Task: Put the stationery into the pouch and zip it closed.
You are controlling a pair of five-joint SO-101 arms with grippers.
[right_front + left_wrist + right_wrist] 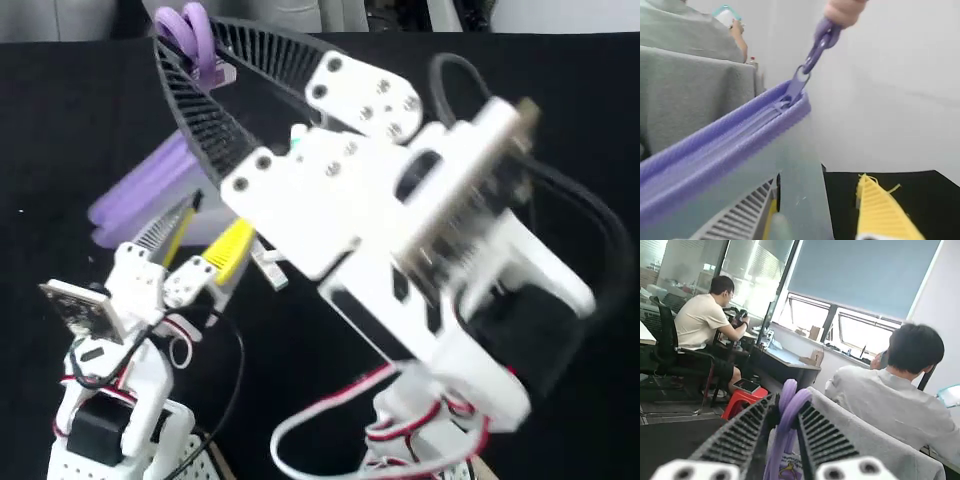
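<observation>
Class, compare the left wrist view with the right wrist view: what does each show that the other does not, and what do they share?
Left wrist view alone: the pouch with its clear wall, its purple zip and the slider. Right wrist view alone: the right gripper, its black jaws shut on the pull loop. Both: the purple pull loop, which in the left wrist view runs up from the slider.

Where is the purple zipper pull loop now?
In the high view's upper left, the purple zipper pull loop sits pinched in the right black ribbed tool, just beyond the clear purple-zippered pouch.
</observation>
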